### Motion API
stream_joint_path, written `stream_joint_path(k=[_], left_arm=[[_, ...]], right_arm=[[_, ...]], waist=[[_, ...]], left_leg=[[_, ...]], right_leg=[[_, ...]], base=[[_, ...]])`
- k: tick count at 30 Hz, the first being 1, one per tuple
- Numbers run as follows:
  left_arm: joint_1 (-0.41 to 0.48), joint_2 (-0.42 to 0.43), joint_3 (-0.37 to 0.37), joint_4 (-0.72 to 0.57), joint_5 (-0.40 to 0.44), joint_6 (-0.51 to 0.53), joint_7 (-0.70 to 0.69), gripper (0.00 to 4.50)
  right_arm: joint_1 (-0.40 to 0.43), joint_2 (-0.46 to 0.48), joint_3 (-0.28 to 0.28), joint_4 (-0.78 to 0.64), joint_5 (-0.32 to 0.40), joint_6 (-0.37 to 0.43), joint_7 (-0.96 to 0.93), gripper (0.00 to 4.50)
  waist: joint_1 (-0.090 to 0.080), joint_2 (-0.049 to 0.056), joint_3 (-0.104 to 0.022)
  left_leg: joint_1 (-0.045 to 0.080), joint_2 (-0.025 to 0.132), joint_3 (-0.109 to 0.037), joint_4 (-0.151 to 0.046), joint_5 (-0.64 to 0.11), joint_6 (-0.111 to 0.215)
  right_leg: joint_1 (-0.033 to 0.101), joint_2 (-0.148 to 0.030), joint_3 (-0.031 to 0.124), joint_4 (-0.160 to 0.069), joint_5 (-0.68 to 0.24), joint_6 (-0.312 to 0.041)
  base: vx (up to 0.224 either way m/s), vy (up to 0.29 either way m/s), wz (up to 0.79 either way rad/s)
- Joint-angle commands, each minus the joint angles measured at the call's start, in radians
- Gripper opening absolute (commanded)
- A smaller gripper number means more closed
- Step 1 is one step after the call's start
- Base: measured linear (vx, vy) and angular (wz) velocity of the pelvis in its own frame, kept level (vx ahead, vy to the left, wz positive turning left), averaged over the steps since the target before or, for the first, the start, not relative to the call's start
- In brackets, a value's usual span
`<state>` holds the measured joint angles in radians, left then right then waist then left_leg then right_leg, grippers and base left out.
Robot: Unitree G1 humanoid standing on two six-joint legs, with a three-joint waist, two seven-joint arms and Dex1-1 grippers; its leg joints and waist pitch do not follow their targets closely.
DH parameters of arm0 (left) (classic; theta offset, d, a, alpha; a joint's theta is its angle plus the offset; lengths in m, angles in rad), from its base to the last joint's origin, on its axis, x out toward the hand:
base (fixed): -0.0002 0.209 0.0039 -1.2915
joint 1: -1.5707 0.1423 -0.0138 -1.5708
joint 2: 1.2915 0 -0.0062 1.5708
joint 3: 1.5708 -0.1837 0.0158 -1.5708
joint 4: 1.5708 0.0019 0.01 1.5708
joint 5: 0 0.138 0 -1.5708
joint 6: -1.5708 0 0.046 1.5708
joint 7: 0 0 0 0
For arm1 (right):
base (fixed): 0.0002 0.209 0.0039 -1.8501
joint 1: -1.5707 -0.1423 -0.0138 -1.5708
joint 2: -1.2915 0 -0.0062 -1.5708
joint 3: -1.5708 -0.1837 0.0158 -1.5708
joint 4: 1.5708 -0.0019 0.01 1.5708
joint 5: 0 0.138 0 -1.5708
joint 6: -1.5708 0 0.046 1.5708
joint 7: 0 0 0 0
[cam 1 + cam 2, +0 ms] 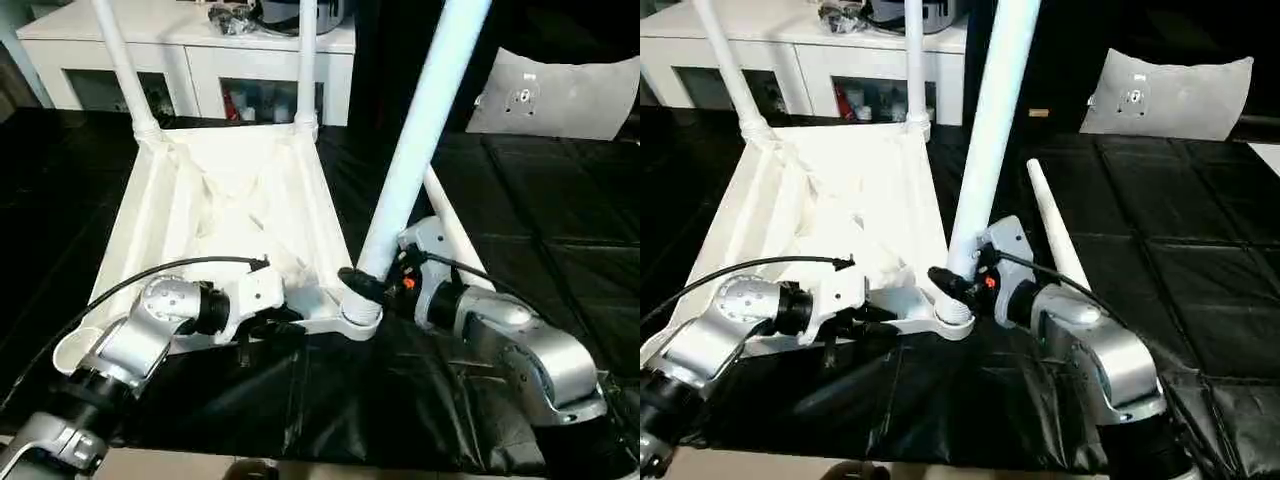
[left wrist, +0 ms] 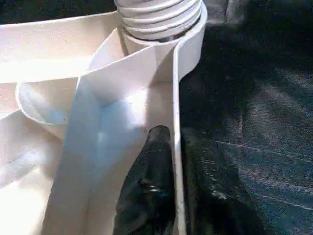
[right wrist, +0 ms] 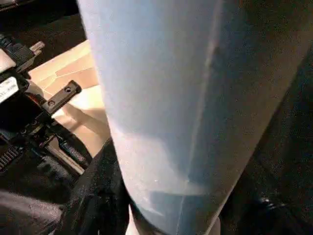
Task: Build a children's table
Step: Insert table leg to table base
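Note:
The white tabletop [image 1: 200,200] lies upside down on the black mat, ribs up. Two white legs [image 1: 122,60] [image 1: 306,60] stand upright in its far corner sockets. A third leg [image 1: 420,130] rises, leaning a little right, from the near right socket [image 1: 360,318]. My right gripper [image 1: 372,285] is shut on that leg [image 3: 181,98] just above the socket. My left gripper [image 1: 275,322] pinches the tabletop's near rim [image 2: 176,98], one black finger [image 2: 151,186] inside the wall and the other outside. Another leg [image 1: 1055,235] lies loose on the mat behind my right arm.
A white cabinet [image 1: 190,50] with dark openings stands along the back, with clutter on top. A pale cushion-like panel [image 1: 570,95] leans at the back right. The black mat [image 1: 300,400] ends close to my body at the front edge.

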<state>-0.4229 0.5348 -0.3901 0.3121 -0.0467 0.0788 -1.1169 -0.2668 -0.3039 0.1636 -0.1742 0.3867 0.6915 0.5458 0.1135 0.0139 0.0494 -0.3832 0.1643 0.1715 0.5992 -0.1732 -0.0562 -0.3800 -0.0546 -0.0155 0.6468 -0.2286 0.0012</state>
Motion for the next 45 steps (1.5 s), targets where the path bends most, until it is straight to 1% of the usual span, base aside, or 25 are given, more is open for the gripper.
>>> stream_joint_path(k=[1,4,7,13,18,20,22,23,26,27,28,30,31,32,33,34,35,37,38,39,40,41,42,44,45], left_arm=[[-0.008,-0.004,-0.002,0.042,0.01,0.004,0.007,0.12],[-0.012,0.007,-0.013,0.057,0.022,-0.01,-0.012,0.05],[-0.013,0.004,-0.011,0.057,0.017,-0.014,-0.026,0.0],[-0.012,-0.003,-0.008,0.052,-0.001,-0.022,-0.066,0.0],[-0.014,0.004,-0.019,0.047,0.006,-0.041,-0.088,0.0],[-0.016,0.004,-0.019,0.05,0.004,-0.05,-0.095,0.0],[-0.017,0.004,-0.019,0.051,0.004,-0.051,-0.096,0.0],[-0.019,0.003,-0.016,0.053,0.004,-0.055,-0.096,0.0],[-0.027,0.0,-0.003,0.063,0.011,-0.069,-0.079,0.0],[-0.027,-0.002,0.004,0.064,0.011,-0.074,-0.067,0.0],[-0.026,-0.004,0.01,0.065,0.01,-0.077,-0.06,0.0],[-0.021,-0.014,0.029,0.057,-0.001,-0.07,-0.038,0.0],[-0.018,-0.018,0.036,0.052,-0.008,-0.063,-0.033,0.0],[-0.017,-0.021,0.043,0.048,-0.017,-0.054,-0.031,0.0],[-0.016,-0.025,0.048,0.046,-0.024,-0.047,-0.029,0.0],[-0.017,-0.031,0.056,0.045,-0.032,-0.041,-0.023,0.0],[-0.018,-0.036,0.062,0.046,-0.038,-0.038,-0.017,0.0],[-0.019,-0.045,0.072,0.051,-0.046,-0.037,-0.008,0.0],[-0.018,-0.048,0.074,0.052,-0.048,-0.037,-0.007,0.0],[-0.016,-0.052,0.076,0.052,-0.051,-0.036,-0.006,0.0],[-0.013,-0.056,0.079,0.049,-0.05,-0.033,-0.007,0.0],[-0.013,-0.057,0.079,0.049,-0.05,-0.033,-0.007,0.0],[-0.012,-0.058,0.079,0.048,-0.049,-0.032,-0.007,0.0],[-0.011,-0.056,0.076,0.048,-0.042,-0.032,-0.014,0.0],[-0.011,-0.053,0.071,0.048,-0.036,-0.036,-0.02,0.0]], right_arm=[[0.002,-0.007,0.0,-0.003,0.002,-0.013,0.012,1.91],[-0.001,-0.024,0.018,-0.003,-0.008,-0.005,0.031,1.91],[-0.009,-0.034,0.031,0.003,-0.016,0.005,0.041,1.91],[-0.022,-0.037,0.048,0.032,-0.031,0.005,0.051,1.91],[-0.043,-0.029,0.048,0.097,-0.036,-0.004,0.062,1.91],[-0.049,-0.036,0.056,0.123,-0.039,-0.001,0.075,1.91],[-0.048,-0.037,0.057,0.125,-0.039,0.0,0.077,1.9],[-0.046,-0.04,0.058,0.131,-0.038,0.002,0.084,1.9],[-0.031,-0.045,0.048,0.145,-0.029,0.002,0.095,1.89],[-0.023,-0.041,0.039,0.148,-0.025,-0.003,0.093,1.89],[-0.019,-0.039,0.034,0.15,-0.023,-0.008,0.092,1.89],[0.004,-0.024,0.004,0.159,-0.003,-0.03,0.1,1.89],[0.015,-0.017,-0.009,0.16,0.006,-0.036,0.101,1.89],[0.026,-0.009,-0.021,0.159,0.015,-0.038,0.098,1.89],[0.036,-0.002,-0.031,0.16,0.021,-0.041,0.093,1.89],[0.053,0.009,-0.046,0.165,0.024,-0.057,0.084,1.89],[0.068,0.018,-0.058,0.17,0.026,-0.072,0.076,1.89],[0.11,0.043,-0.078,0.181,0.025,-0.123,0.055,1.89],[0.126,0.051,-0.082,0.182,0.026,-0.141,0.05,1.89],[0.147,0.062,-0.085,0.174,0.028,-0.16,0.045,1.89],[0.181,0.069,-0.079,0.157,0.016,-0.19,0.034,1.89],[0.184,0.07,-0.078,0.156,0.014,-0.193,0.033,1.89],[0.198,0.066,-0.068,0.147,-0.002,-0.211,0.031,1.89],[0.213,0.054,-0.045,0.133,-0.039,-0.235,0.018,1.89],[0.213,0.039,-0.023,0.127,-0.066,-0.25,0.02,1.89]], waist=[[-0.003,0.011,-0.054],[-0.003,0.01,-0.053],[-0.004,0.006,-0.053],[-0.004,0.005,-0.055],[-0.006,0.004,-0.056],[-0.005,0.006,-0.056],[-0.005,0.005,-0.055],[-0.005,0.003,-0.055],[-0.005,0.004,-0.053],[-0.004,0.007,-0.053],[-0.004,0.005,-0.052],[-0.002,0.008,-0.052],[-0.001,0.005,-0.053],[0.0,0.008,-0.053],[-0.001,0.006,-0.053],[0.001,0.014,-0.053],[-0.001,0.01,-0.052],[0.0,0.016,-0.052],[0.0,0.015,-0.053],[0.0,0.018,-0.052],[-0.001,0.018,-0.053],[0.0,0.019,-0.051],[-0.001,0.02,-0.053],[-0.002,0.022,-0.053],[-0.003,0.022,-0.053]], left_leg=[[0.03,0.058,-0.028,-0.083,-0.326,-0.061],[0.029,0.058,-0.03,-0.084,-0.333,-0.063],[0.028,0.059,-0.03,-0.084,-0.329,-0.06],[0.027,0.06,-0.027,-0.083,-0.302,-0.054],[0.027,0.059,-0.025,-0.081,-0.289,-0.049],[0.026,0.059,-0.025,-0.082,-0.29,-0.049],[0.026,0.06,-0.025,-0.083,-0.292,-0.049],[0.026,0.06,-0.025,-0.083,-0.296,-0.049],[0.029,0.06,-0.025,-0.084,-0.313,-0.05],[0.03,0.061,-0.026,-0.084,-0.323,-0.053],[0.031,0.062,-0.026,-0.085,-0.329,-0.054],[0.03,0.062,-0.027,-0.085,-0.34,-0.056],[0.03,0.062,-0.027,-0.085,-0.341,-0.054],[0.029,0.062,-0.028,-0.086,-0.341,-0.054],[0.028,0.062,-0.029,-0.087,-0.341,-0.053],[0.028,0.062,-0.03,-0.087,-0.344,-0.055],[0.028,0.061,-0.028,-0.087,-0.354,-0.053],[0.028,0.06,-0.031,-0.088,-0.361,-0.049],[0.028,0.062,-0.031,-0.089,-0.361,-0.049],[0.028,0.062,-0.031,-0.089,-0.372,-0.051],[0.028,0.063,-0.031,-0.091,-0.376,-0.05],[0.028,0.063,-0.031,-0.091,-0.381,-0.049],[0.028,0.062,-0.032,-0.092,-0.378,-0.048],[0.027,0.062,-0.032,-0.093,-0.376,-0.046],[0.027,0.062,-0.032,-0.094,-0.375,-0.046]], right_leg=[[0.012,-0.086,0.042,-0.1,-0.306,-0.143],[0.012,-0.087,0.043,-0.101,-0.318,-0.142],[0.012,-0.088,0.043,-0.101,-0.325,-0.142],[0.012,-0.087,0.043,-0.097,-0.278,-0.153],[0.014,-0.085,0.043,-0.094,-0.24,-0.168],[0.015,-0.085,0.042,-0.094,-0.236,-0.169],[0.016,-0.086,0.043,-0.095,-0.24,-0.168],[0.015,-0.086,0.042,-0.095,-0.248,-0.166],[0.012,-0.087,0.043,-0.099,-0.28,-0.162],[0.011,-0.088,0.044,-0.1,-0.293,-0.16],[0.01,-0.089,0.044,-0.102,-0.302,-0.158],[0.009,-0.09,0.045,-0.103,-0.309,-0.157],[0.01,-0.09,0.044,-0.104,-0.314,-0.156],[0.01,-0.091,0.045,-0.103,-0.313,-0.155],[0.011,-0.09,0.044,-0.103,-0.311,-0.155],[0.011,-0.09,0.043,-0.102,-0.311,-0.156],[0.007,-0.091,0.044,-0.106,-0.321,-0.156],[0.008,-0.092,0.044,-0.108,-0.35,-0.149],[0.007,-0.092,0.044,-0.109,-0.347,-0.148],[0.005,-0.092,0.045,-0.109,-0.346,-0.15],[0.005,-0.091,0.045,-0.11,-0.342,-0.148],[0.004,-0.091,0.045,-0.111,-0.343,-0.148],[0.007,-0.091,0.044,-0.109,-0.339,-0.147],[0.007,-0.089,0.044,-0.109,-0.326,-0.146],[0.007,-0.088,0.044,-0.109,-0.325,-0.144]], base=[[0.0,0.0,0.0],[0.0,0.0,0.0],[0.0,0.0,0.0],[0.0,0.0,0.0],[0.0,0.0,0.0],[0.0,0.0,0.0],[0.0,0.0,0.0],[0.0,0.0,0.0],[0.0,0.0,0.0],[0.0,0.0,0.0],[0.0,0.0,0.0],[0.0,0.0,0.0],[0.0,0.0,0.0],[0.0,0.0,0.0],[0.0,0.0,0.0],[0.0,0.0,0.0],[0.0,0.0,0.0],[0.0,0.0,0.0],[0.0,0.0,0.0],[0.0,0.0,0.0],[0.0,0.0,0.0],[0.0,0.0,0.0],[0.0,0.0,0.0],[0.0,0.0,0.0],[0.0,0.0,0.0]])
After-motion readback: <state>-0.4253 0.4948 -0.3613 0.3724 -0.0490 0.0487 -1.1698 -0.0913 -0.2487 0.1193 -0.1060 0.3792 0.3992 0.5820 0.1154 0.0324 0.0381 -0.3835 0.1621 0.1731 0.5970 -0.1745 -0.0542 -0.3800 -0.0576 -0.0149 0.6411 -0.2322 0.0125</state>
